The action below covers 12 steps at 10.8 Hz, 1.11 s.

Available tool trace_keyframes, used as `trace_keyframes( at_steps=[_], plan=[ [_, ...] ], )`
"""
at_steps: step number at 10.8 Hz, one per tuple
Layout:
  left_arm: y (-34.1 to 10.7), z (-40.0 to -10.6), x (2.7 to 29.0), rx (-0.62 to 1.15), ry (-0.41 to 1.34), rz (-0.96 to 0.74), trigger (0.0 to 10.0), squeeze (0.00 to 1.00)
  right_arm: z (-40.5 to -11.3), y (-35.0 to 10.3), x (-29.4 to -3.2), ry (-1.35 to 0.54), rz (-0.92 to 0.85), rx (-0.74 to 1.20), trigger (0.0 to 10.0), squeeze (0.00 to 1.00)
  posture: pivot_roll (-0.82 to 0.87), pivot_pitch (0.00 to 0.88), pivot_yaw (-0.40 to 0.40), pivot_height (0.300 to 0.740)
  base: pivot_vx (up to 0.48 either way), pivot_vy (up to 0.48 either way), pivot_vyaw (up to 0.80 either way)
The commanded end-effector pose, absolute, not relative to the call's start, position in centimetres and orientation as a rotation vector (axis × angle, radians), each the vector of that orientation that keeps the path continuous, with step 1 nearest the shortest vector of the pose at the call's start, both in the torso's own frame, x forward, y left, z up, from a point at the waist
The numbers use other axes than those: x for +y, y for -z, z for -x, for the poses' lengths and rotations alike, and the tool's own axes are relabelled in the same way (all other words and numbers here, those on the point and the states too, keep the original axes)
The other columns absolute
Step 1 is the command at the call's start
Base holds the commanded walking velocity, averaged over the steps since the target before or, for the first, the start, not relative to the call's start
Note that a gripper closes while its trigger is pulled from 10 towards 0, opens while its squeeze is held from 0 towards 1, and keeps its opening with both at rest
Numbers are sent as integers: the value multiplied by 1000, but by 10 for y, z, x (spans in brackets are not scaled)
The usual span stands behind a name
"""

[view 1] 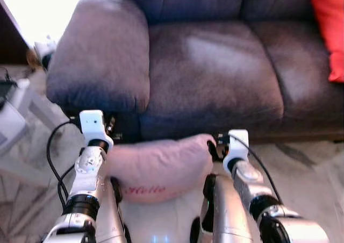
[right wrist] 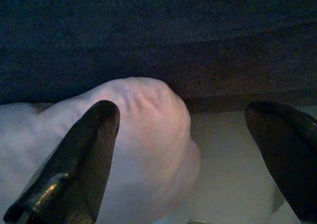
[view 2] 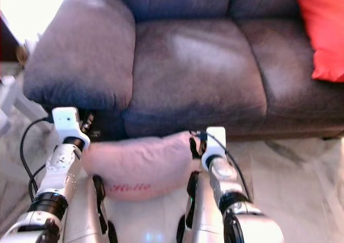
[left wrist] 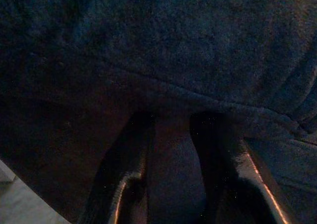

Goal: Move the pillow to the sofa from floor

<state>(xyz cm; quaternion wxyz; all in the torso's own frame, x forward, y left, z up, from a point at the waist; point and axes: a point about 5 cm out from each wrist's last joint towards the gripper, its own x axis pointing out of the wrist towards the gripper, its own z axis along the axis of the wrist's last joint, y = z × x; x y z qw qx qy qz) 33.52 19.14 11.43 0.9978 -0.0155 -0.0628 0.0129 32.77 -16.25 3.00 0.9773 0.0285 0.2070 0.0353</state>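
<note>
At the lower left of the head view, the left claw (left wrist: 173,184) was at the left end of the pink pillow (view 1: 158,168), right by the dark front of the sofa (view 1: 215,76). Its fingers (left wrist: 124,174) had a small gap between them, with nothing held. The pillow lay on the floor (view 1: 301,168) in the lower middle, touching the sofa's front. At its right end, the right claw (right wrist: 190,149) was spread wide, one finger (right wrist: 79,169) against the pillow. A red cushion (view 1: 329,28) sat at the upper right.

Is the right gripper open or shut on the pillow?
Open. In the right wrist view the right gripper's fingers stand wide apart, one over the pink pillow's end, the other over bare floor.
</note>
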Motion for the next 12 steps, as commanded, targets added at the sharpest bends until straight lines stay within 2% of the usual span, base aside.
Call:
trace_keyframes(
  at_steps=[1, 2, 4, 6, 7, 9, 12],
  plan=[
    [-127, -335, 191, -170, -32, 38, 10000, 0, -328, -30, -163, -76, -67, 428, 10000, 1000, 81, 253, -96, 487, 0, 0, 0],
    [-142, -333, 189, -218, -31, 38, 10000, 0, -336, -39, -156, -122, -129, 394, 10000, 1000, 89, 274, -102, 487, 0, 0, 0],
    [-159, -330, 187, -258, -22, 36, 10000, 0, -341, -46, -148, -161, -112, 389, 10000, 1000, 107, 295, -109, 487, 0, 0, 0],
    [-152, -322, 194, -214, -56, 7, 10000, 0, -344, -50, -148, -151, -125, 384, 10000, 1000, 111, 323, -116, 487, 0, 0, 0],
    [-130, -296, 205, -110, -140, 39, 10000, 0, -344, -50, -149, -153, -124, 383, 10000, 1000, 105, 348, -118, 487, 0, 0, 0],
    [-148, -257, 217, -215, -262, -7, 10000, 0, -343, -48, -153, -153, -115, 392, 10000, 1000, 120, 377, -129, 487, 0, 0, 0],
    [-163, -225, 223, -192, -260, -74, 10000, 0, -345, -51, -159, -130, -126, 395, 10000, 1000, 128, 420, -139, 487, 0, 0, 0]
  ],
)
